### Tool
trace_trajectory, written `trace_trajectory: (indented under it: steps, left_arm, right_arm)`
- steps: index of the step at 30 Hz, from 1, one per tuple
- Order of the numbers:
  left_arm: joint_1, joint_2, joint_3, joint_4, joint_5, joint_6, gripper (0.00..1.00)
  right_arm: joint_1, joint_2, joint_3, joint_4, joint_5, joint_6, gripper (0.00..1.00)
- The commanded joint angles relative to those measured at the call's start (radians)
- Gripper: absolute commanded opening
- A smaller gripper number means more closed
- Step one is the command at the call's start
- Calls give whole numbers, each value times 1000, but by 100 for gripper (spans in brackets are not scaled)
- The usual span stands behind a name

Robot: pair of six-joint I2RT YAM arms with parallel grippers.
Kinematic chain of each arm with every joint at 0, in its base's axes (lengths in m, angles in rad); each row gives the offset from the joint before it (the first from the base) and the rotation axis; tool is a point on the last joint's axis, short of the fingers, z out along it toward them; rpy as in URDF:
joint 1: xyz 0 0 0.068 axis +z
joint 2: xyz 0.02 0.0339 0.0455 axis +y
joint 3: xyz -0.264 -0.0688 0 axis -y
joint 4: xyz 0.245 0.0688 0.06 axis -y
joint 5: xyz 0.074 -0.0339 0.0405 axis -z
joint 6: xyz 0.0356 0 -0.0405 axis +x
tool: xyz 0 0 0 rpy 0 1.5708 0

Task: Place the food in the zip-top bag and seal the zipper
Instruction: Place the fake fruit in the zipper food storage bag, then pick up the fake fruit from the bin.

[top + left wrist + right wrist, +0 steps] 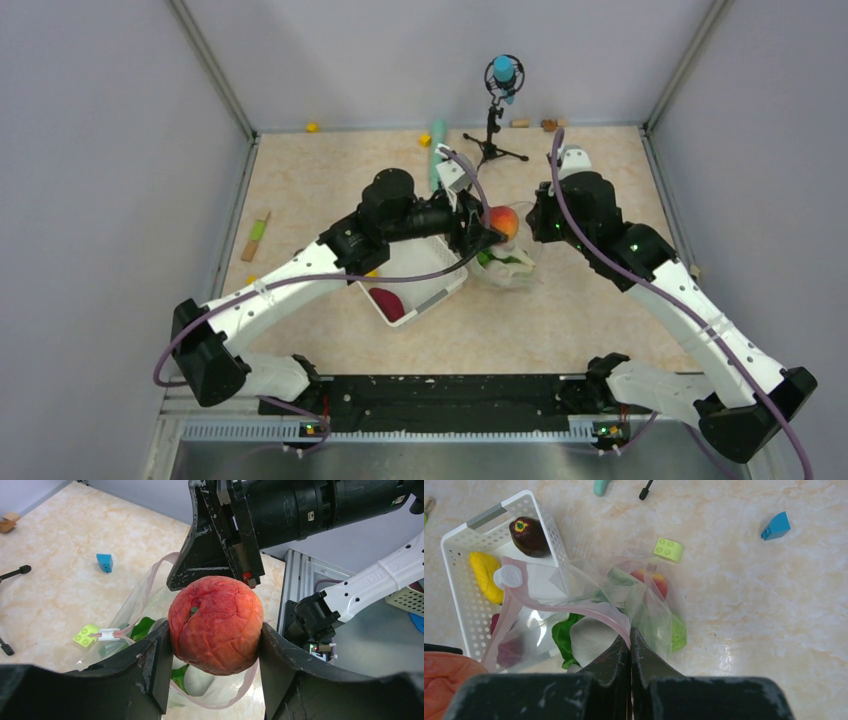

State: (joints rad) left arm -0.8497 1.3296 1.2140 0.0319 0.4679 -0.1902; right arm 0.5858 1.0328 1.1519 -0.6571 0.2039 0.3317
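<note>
The left hand (214, 647) gripped a red-orange fruit (215, 615) over the open zip-top bag (651, 615), which lay on the table (749, 605) just beside the white basket (455, 544). The right hand (630, 642) pinched the bag's pink zipper (579, 609), with leafy greens (561, 637) inside the bag.

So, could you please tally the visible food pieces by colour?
Orange-red: 1, fruit in the left pincer
Red: 1, red apple in the zip-top bag
Green: 2, cabbage and green apple in the bag
Yellow: 1, yellow piece in the white basket
Dark maroon: 2, maroon root and dark vegetable in the basket
Total: 7.
</note>
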Motion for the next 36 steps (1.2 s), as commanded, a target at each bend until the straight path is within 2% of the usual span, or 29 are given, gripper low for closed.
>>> trace_trajectory:
  steps: [1,3,5,14,21,24,32,36]
  left_arm:
    - [-15,10,63,1,0,33,32]
    - [-19,15,70,-19,-19,39,57]
    - [-21,18,75,-29,-30,38,72]
    - [-25,42,102,-85,-47,35,96]
    - [-25,12,99,-111,-136,23,97]
    - [-25,-17,78,-116,-259,4,97]
    - [12,-28,32,-216,-700,-71,97]
    - [65,-46,-49,-213,-780,-93,97]
  right_arm:
    - [-13,-27,-1,42,-1,-16,0]
    - [-13,-31,0,42,-1,-14,0]
    - [-14,-33,-1,42,0,-15,0]
    - [-13,-35,0,42,0,-13,0]
    - [-13,-42,-3,42,0,-13,0]
    - [-13,-39,-3,42,2,-11,0]
    - [-14,-24,-2,42,1,-11,0]
    - [-14,-22,-3,43,3,-11,0]
